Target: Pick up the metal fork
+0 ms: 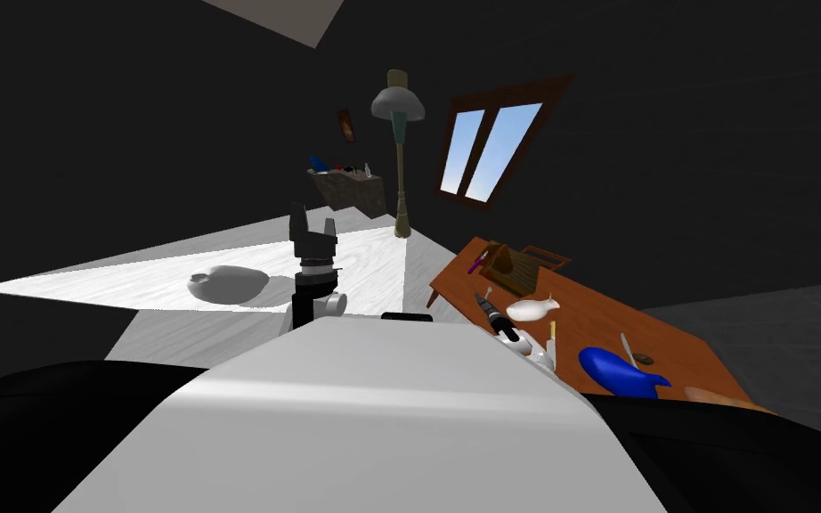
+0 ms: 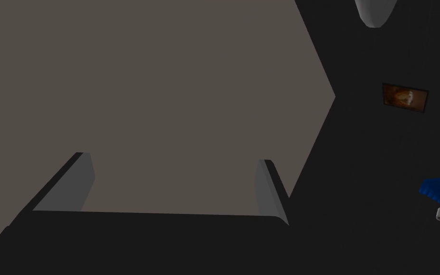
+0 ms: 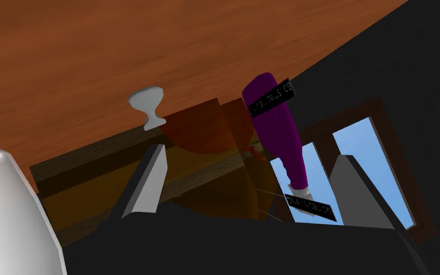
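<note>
A thin light grey utensil point(image 1: 629, 349), likely the fork, lies on the brown wooden table point(image 1: 596, 321) between a blue object point(image 1: 618, 370) and a small dark item point(image 1: 643, 359). My right gripper point(image 1: 486, 294) hovers over the table's far end, well away from the utensil. It point(image 3: 251, 153) is open and holds nothing, and it faces a purple bottle point(image 3: 276, 129) and a wooden crate point(image 3: 200, 143). My left gripper point(image 1: 311, 223) is raised out in front of me, off the table. It point(image 2: 173, 158) is open and holds nothing.
A white rounded object point(image 1: 533, 309) lies on the table by my right forearm, and a small grey goblet-shaped piece point(image 3: 147, 107) sits near the crate. A floor lamp point(image 1: 398, 107) stands ahead, and a grey rounded lump point(image 1: 226, 283) lies on the pale floor to the left.
</note>
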{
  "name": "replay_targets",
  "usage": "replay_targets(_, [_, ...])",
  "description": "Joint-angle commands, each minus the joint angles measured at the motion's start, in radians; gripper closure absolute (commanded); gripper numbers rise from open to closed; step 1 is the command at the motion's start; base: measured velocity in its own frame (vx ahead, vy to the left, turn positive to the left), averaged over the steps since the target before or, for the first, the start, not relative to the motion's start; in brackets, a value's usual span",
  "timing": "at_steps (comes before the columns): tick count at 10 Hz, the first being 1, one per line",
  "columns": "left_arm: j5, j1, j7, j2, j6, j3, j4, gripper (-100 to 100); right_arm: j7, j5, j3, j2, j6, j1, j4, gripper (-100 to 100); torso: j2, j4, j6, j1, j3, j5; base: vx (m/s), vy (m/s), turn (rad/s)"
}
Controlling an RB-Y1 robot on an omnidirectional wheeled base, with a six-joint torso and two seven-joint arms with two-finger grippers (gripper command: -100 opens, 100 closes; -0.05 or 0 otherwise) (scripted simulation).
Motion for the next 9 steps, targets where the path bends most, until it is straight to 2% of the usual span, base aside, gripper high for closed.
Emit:
replay_targets(1, [0.000,0.000,0.000,0.000,0.000,0.000,0.000,0,0.017,0.000,0.005,-0.023,0.024,0.007,0.050,-100,0.000,0.000,0.000,0.000,0.000,0.000,0.052,0.016,0.212])
replay_targets(2, [0.000,0.000,0.000,0.000,0.000,0.000,0.000,0,0.030,-0.001,0.011,-0.043,0.037,0.008,0.109,-100,-0.001,0.000,0.000,0.000,-0.001,0.000,0.086,0.019,0.332])
replay_targets(3, [0.000,0.000,0.000,0.000,0.000,0.000,0.000,0,0.030,-0.001,0.011,-0.043,0.037,0.008,0.122,-100,-0.003,-0.001,0.000,0.000,-0.002,0.000,0.068,0.013,0.112])
replay_targets(5, [0.000,0.000,0.000,0.000,0.000,0.000,0.000,0,0.053,-0.004,0.026,-0.079,0.061,0.009,0.221,-100,-0.002,0.000,0.000,0.002,-0.001,0.000,0.070,0.037,0.240])
replay_targets(6, [0.000,0.000,0.000,0.000,0.000,0.000,0.000,0,0.053,-0.004,0.026,-0.079,0.061,0.009,0.232,-100,-0.003,-0.001,0.000,0.002,-0.002,0.001,0.076,0.024,0.116])
replay_targets(9, [0.000,0.000,0.000,0.000,0.000,0.000,0.000,0,0.082,-0.007,0.046,-0.122,0.092,0.012,0.369,-100,-0.005,-0.001,-0.001,0.002,-0.003,0.000,0.103,0.029,0.236])
